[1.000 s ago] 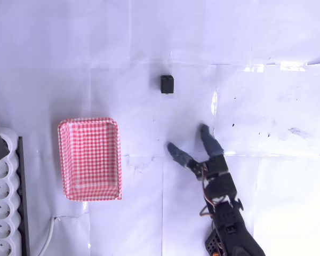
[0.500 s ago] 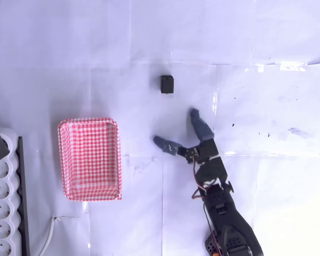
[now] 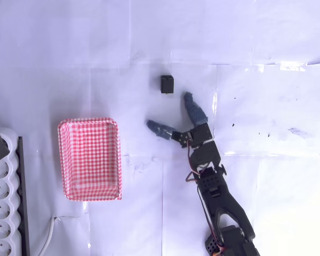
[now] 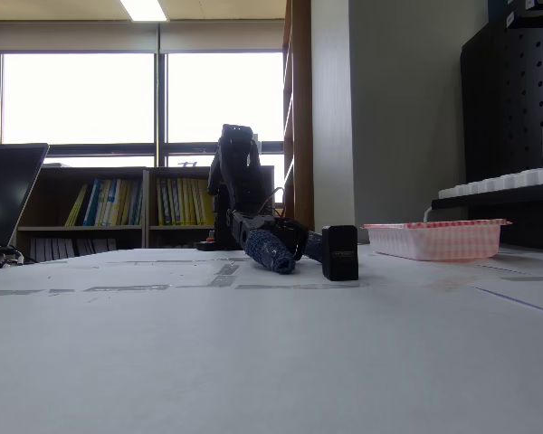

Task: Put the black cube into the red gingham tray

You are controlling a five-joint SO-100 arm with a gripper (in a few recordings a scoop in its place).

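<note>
Small matte black cube (image 3: 167, 84), resting on the white paper-covered table (image 3: 266, 64) just beyond the spread blue-padded gripper (image 3: 170, 112) and well apart from the red gingham tray (image 3: 89, 158), looks light and rigid, best pinched across two opposite flat faces.

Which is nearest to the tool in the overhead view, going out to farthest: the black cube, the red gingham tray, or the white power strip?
Measured from the tool, overhead view:
1. Black cube, just above the open fingertips.
2. Red gingham tray, off to the left and lower.
3. White power strip, at the far left edge, beyond the tray.
</note>
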